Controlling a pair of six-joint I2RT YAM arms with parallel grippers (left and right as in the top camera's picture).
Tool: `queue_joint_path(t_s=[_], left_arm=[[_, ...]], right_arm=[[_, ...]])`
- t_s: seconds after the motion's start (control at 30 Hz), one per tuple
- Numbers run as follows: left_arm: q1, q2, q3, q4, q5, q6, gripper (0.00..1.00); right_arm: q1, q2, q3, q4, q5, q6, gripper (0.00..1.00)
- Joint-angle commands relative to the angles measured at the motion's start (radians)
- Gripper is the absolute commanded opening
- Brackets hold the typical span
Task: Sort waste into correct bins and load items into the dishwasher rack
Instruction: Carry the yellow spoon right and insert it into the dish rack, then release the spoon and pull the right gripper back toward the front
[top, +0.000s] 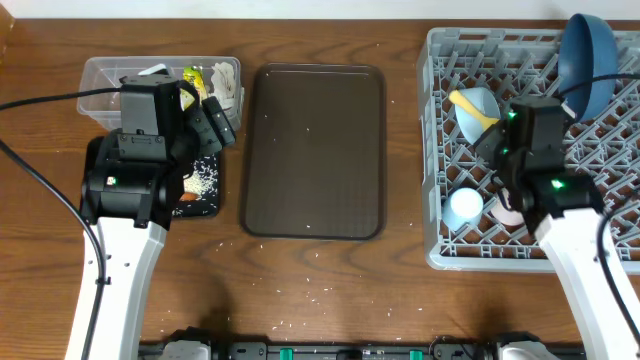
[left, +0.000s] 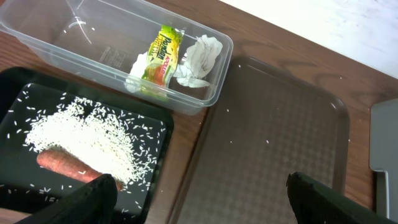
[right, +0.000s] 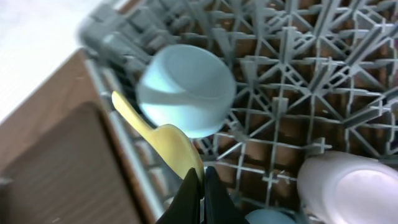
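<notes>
The clear tub (top: 100, 75) (left: 62, 37) holds the yellow-green packet (left: 163, 53) and the crumpled napkin (left: 199, 59). The black tray (top: 205, 205) (left: 18, 93) holds a heap of rice (left: 87, 140) and the orange carrot (left: 62, 165). My left gripper (top: 215, 125) (left: 214, 199) is open and empty above the black tray's right edge. In the grey rack (top: 440, 60) (right: 292, 37) are the dark blue plate (top: 590, 50), light blue bowl (top: 482, 105) (right: 186, 90), pink cup (top: 505, 210) (right: 348, 186) and small blue cup (top: 463, 207). My right gripper (top: 500, 135) (right: 201, 180) is shut on the yellow spoon (top: 468, 102) (right: 168, 140) beside the bowl.
The dark brown serving tray (top: 315, 150) (left: 280, 124) lies between the bins and the rack, with a few stray grains on it. Loose rice grains (top: 320, 292) are scattered on the wooden table near the front edge.
</notes>
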Motion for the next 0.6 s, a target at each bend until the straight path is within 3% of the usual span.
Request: queue_joint_path(t_s=[0.0, 0.13, 0.2, 0.4, 0.57], left_arm=[[0.005, 0.002, 0.002, 0.003, -0.009, -0.009, 0.89], [0.005, 0.002, 0.002, 0.003, -0.009, -0.009, 0.89], [0.005, 0.002, 0.002, 0.003, -0.009, -0.009, 0.89], [0.005, 0.002, 0.002, 0.003, -0.009, -0.009, 0.89], [0.005, 0.002, 0.002, 0.003, -0.009, -0.009, 0.89]], right_arm=[[0.014, 0.052, -0.001, 0.014, 0.055, 0.024, 0.01], [0.031, 0.1, -0.001, 0.042, 0.038, 0.002, 0.01], [0.045, 0.11, -0.001, 0.062, 0.03, -0.032, 0.09], [0.097, 0.104, 0.0, 0.115, -0.014, -0.139, 0.55], [0.118, 0.052, 0.0, 0.097, -0.093, -0.185, 0.64]])
